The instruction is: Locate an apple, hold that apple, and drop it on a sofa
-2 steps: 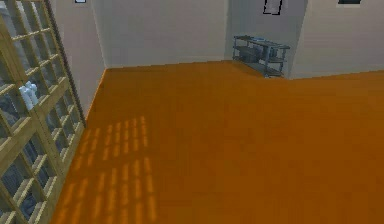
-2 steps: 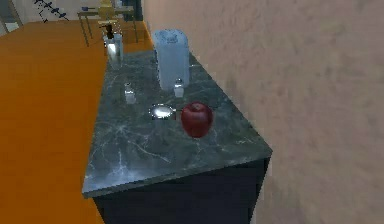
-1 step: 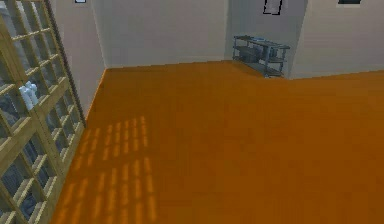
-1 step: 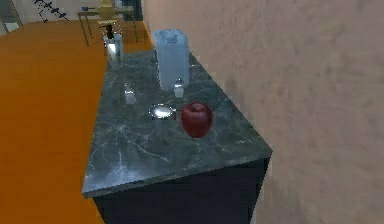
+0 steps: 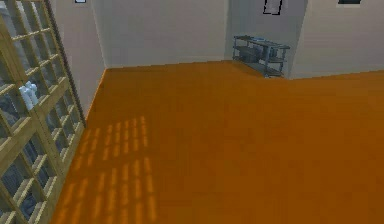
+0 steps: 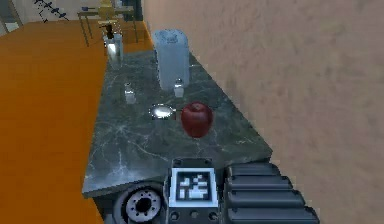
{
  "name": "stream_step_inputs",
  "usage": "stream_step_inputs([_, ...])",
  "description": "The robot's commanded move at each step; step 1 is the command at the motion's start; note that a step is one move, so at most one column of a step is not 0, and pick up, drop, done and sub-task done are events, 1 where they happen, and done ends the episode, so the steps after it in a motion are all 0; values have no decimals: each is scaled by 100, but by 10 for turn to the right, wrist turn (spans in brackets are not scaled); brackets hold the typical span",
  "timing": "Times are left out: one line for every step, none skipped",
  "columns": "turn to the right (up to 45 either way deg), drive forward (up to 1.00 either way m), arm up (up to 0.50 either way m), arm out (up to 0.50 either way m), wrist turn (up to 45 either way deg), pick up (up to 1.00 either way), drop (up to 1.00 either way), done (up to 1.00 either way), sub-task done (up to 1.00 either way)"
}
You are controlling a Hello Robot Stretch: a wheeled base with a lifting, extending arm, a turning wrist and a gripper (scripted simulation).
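Red apple (image 6: pixel 197 118) sits on dark marble counter (image 6: pixel 120 150)
Gripper (image 6: pixel 140 206) at the counter's near edge; its grip, and whether it holds anything, cannot be told.

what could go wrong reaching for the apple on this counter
The apple is round; a nudge from the arm might roll it along the marble counter. The tall clear jar and a small shaker stand just beyond it; overreaching could topple them.
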Motion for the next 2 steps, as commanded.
stream_step_inputs([0,0,0,24,0,0,0,0,0])
stream_step_inputs([0,0,0,0,450,0,0,0,0])
